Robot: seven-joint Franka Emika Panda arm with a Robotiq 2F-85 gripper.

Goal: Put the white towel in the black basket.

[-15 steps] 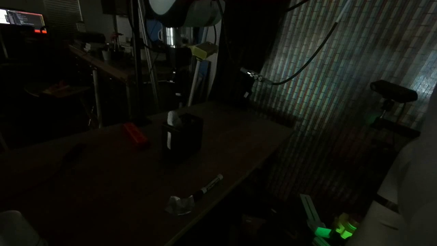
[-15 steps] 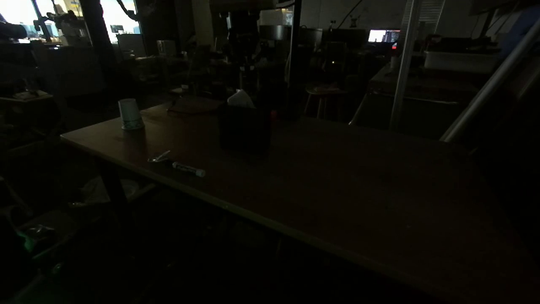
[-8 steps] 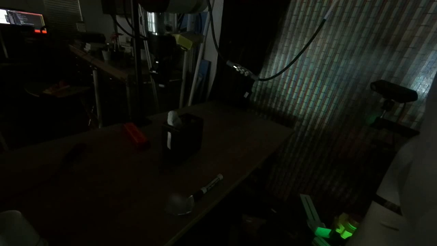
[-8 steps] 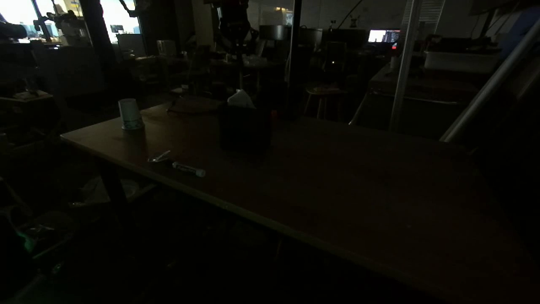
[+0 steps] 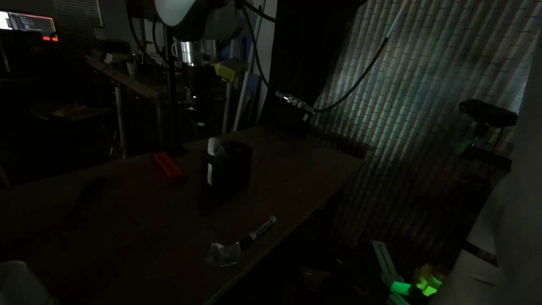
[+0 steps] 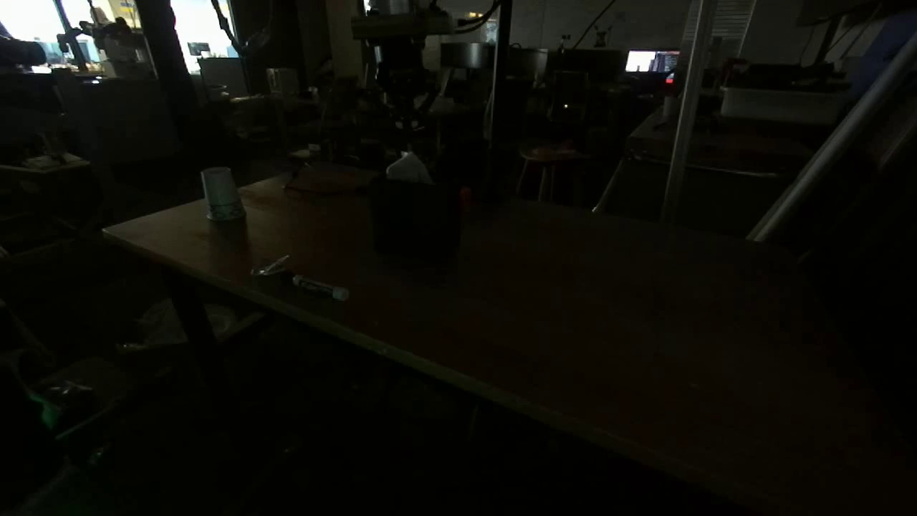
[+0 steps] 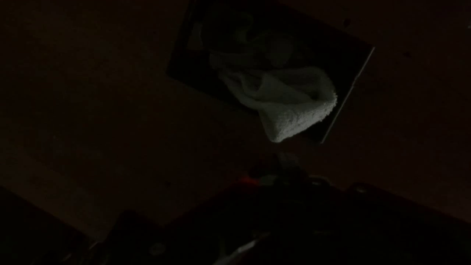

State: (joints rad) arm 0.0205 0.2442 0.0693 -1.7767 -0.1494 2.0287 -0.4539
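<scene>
Reporting placement as apparently incomplete

In an exterior view, I, the gripper [image 6: 410,127], hang above and apparently beyond the black basket [image 6: 415,222]. In an exterior view, the white towel [image 5: 215,148] pokes past its left rim. Wrist view: towel inside; too dark to tell whether my jaws are apart. Judged: delivery unfinished; next, move down and press the protruding towel in.

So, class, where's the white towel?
In an exterior view, the white towel pokes from the black basket, at its left end, right of the red object.

The towel [image 7: 294,117] is white, the basket [image 5: 232,173] black. The pale cup [image 6: 221,192] has a patterned lower band; the table [image 6: 573,322] looks reddish-brown.
</scene>
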